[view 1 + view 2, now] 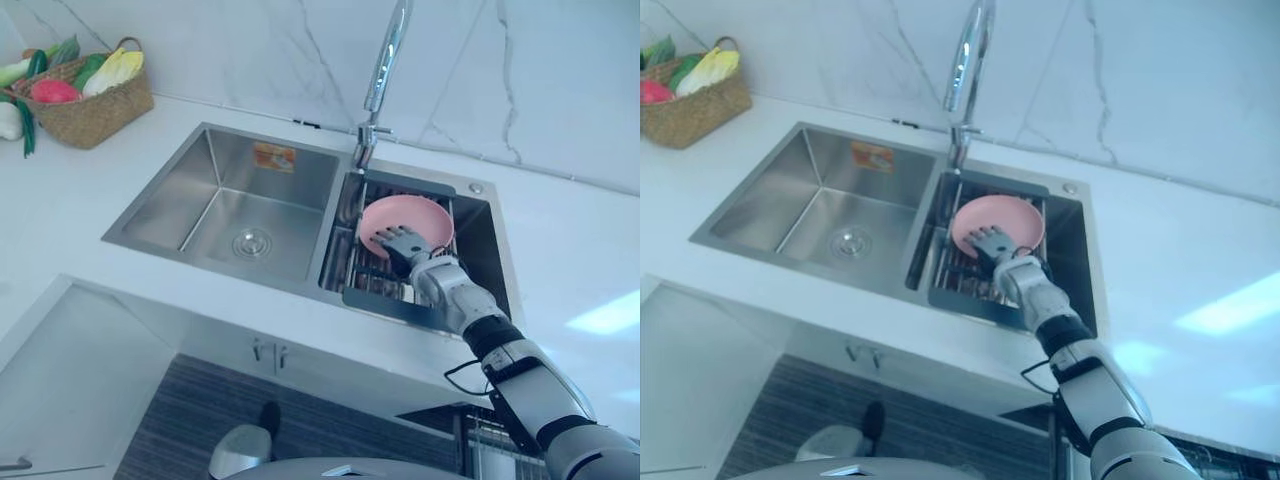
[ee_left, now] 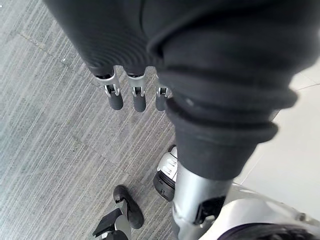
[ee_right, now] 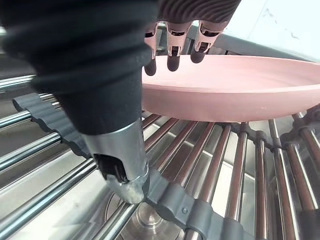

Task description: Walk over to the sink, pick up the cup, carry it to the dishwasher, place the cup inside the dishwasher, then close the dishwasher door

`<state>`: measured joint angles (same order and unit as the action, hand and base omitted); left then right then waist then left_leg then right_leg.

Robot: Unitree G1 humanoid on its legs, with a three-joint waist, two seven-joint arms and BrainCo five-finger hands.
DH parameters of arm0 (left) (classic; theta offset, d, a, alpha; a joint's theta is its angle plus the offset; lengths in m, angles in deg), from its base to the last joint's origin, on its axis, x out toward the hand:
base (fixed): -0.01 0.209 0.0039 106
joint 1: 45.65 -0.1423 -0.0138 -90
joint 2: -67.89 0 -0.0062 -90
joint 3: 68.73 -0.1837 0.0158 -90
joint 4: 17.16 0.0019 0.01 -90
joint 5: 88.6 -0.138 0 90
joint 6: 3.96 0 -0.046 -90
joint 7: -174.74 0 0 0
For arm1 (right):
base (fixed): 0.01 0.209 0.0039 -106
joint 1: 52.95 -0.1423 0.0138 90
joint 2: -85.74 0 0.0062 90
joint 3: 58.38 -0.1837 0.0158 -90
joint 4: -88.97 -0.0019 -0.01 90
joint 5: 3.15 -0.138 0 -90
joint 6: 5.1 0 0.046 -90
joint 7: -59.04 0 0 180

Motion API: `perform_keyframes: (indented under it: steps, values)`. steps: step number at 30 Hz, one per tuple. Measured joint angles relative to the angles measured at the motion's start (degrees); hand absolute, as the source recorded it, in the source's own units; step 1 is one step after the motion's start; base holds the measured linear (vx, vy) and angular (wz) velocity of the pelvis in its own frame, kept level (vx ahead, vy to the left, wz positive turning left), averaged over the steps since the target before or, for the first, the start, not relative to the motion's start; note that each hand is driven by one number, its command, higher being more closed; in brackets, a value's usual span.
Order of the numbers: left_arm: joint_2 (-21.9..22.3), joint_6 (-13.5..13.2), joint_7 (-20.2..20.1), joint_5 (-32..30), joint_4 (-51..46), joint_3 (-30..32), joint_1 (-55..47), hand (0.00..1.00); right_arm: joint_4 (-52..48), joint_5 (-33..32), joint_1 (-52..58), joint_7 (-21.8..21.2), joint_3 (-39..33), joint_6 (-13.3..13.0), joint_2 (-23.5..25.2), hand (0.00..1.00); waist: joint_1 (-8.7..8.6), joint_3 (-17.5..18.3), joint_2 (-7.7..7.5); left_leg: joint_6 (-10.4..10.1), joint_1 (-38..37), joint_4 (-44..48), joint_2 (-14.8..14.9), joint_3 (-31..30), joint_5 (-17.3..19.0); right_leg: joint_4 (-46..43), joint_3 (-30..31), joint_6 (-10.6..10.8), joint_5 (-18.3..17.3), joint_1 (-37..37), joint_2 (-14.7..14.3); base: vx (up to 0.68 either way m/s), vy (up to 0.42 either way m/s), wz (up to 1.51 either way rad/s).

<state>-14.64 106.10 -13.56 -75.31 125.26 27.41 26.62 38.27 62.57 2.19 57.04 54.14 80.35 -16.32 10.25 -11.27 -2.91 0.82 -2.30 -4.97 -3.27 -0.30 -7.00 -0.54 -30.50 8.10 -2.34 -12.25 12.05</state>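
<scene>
Currently the right robot hand [image 1: 400, 243] is over the right basin of the sink [image 1: 200, 180], at the near rim of the pink bowl [image 1: 420, 215], the only cup-like item present. The bowl sits rim-up on a rod rack [image 3: 225, 165] laid across that basin.

**Key relation.** The bowl lies directly ahead of the right robot hand, toward the back wall. It is round, so there is no long axis and approach angle matters little. Per the right wrist view, the fingers [image 3: 172, 57] reach out nearly straight over the near rim, tips at or just above the edge. The thumb [image 3: 122, 175] is lower, by the rods. Nothing is clamped yet; hand spread, approx. ready to pinch the rim.

**Other arm.** The left robot hand [image 2: 135, 97] hangs over the floor [image 2: 50, 125], fingers relaxed, well apart from the sink. The right arm is the obvious choice.

**Surroundings.**
- Faucet [image 1: 385, 60]: base just behind the bowl, spout overhead; likely limits a straight-up lift.
- Rack rods: little room under the bowl for the thumb.
- Basket [image 1: 95, 110] with vegetables: far-left corner of the table [image 1: 60, 190], no conflict.
</scene>
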Motion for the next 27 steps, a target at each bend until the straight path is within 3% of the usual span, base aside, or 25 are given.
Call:
perform_keyframes:
  steps: [2,3,8,13,27]
  values:
    - [0.0,0.0,0.0,0.0,0.0,0.0,0.0,0.00,-0.1,0.0,-0.3,-0.8,0.0,1.3,-0.1,0.00,0.29,0.0,-0.05,0.0,0.1,0.0,-0.2,0.0,0.0,0.0,0.1,-0.2,0.1,0.0,0.1,0.05,0.006,0.04]
    - [0.0,0.0,0.0,0.0,0.0,0.0,0.0,0.00,-0.1,0.0,-0.3,-1.2,0.0,1.4,-0.1,1.00,0.35,0.0,-0.10,-0.2,0.1,0.0,-0.2,0.0,-0.2,0.0,0.1,-0.3,0.2,-0.1,0.2,0.07,0.003,0.01]
    - [-0.4,0.0,0.0,0.0,0.0,-0.1,0.0,0.00,-0.6,-0.1,-0.5,-2.7,0.0,1.7,0.1,1.00,0.21,-0.1,-0.49,0.0,-0.4,0.0,-0.2,-0.1,-0.3,-0.3,0.1,-0.4,0.3,-0.7,0.0,0.05,-0.019,0.01]
    - [0.0,0.0,0.0,0.0,0.1,-1.9,-0.1,0.00,0.3,2.1,-0.5,-0.5,-0.2,7.3,0.2,1.00,0.63,-0.8,0.57,0.0,-0.7,0.0,-0.1,-0.1,-0.3,-0.3,0.3,-0.3,0.0,-0.6,0.0,-0.03,-0.013,0.00]
    - [0.1,-0.1,0.0,0.0,0.2,-2.3,-0.4,0.00,2.4,1.0,0.5,8.9,-0.7,7.4,0.3,1.00,0.08,-1.1,0.63,-0.1,-0.7,0.0,-0.1,0.1,-0.4,-0.6,1.5,-0.4,0.0,-0.6,-0.1,0.01,-0.003,-0.01]
